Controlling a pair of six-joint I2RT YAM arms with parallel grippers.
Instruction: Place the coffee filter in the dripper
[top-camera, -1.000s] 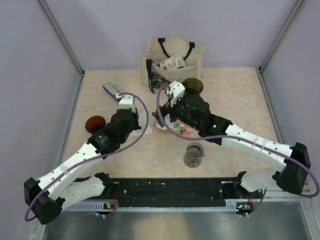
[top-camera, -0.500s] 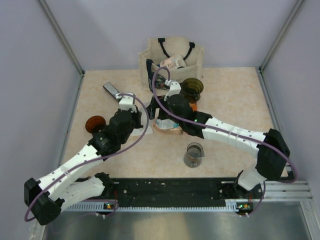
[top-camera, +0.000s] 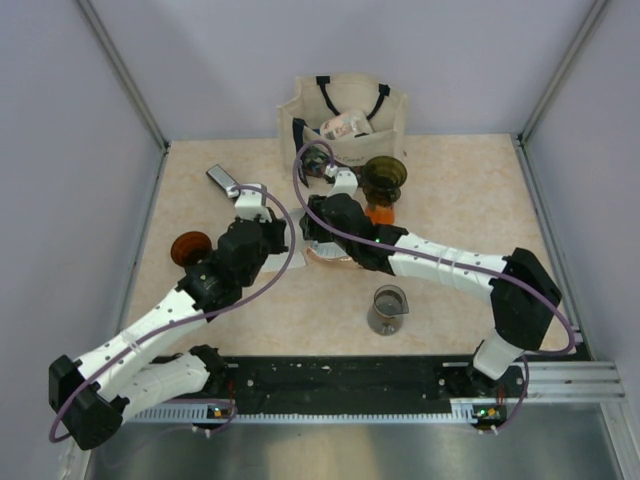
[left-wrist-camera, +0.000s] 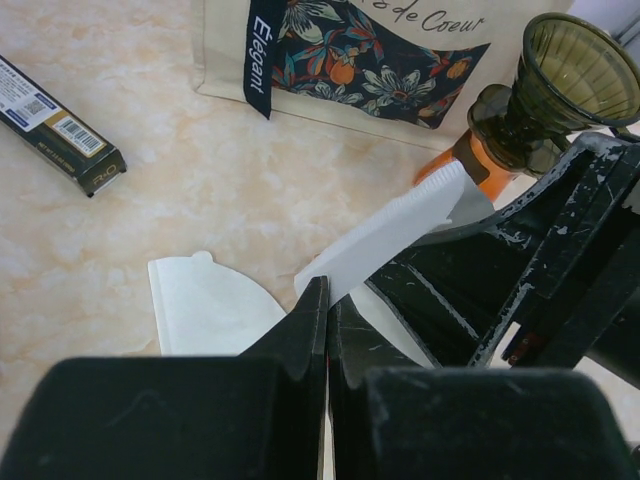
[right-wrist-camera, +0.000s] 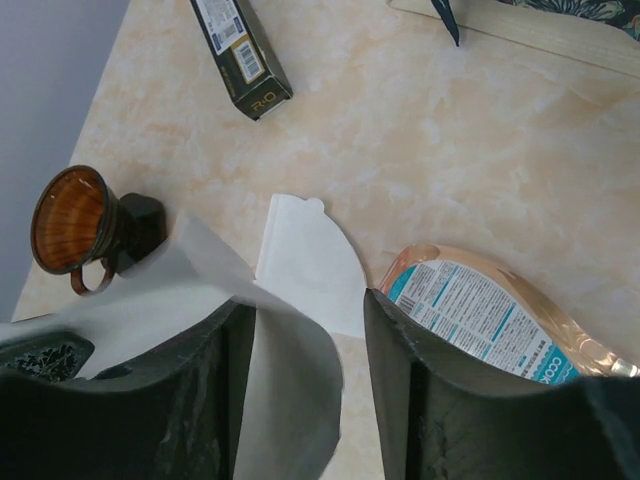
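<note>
The left tool pinches the filter, long axis toward two o'clock (left wrist view); the right tool straddles it half-wide, apparently unclamped.

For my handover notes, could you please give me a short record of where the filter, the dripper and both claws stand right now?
Left claw: shut on a coffee filter, raised off the table
Right claw: open, the held filter's free edge between its fingers
Dripper: green glass, upright, empty, beside the tote bag
Spare filter: flat on the table
</note>
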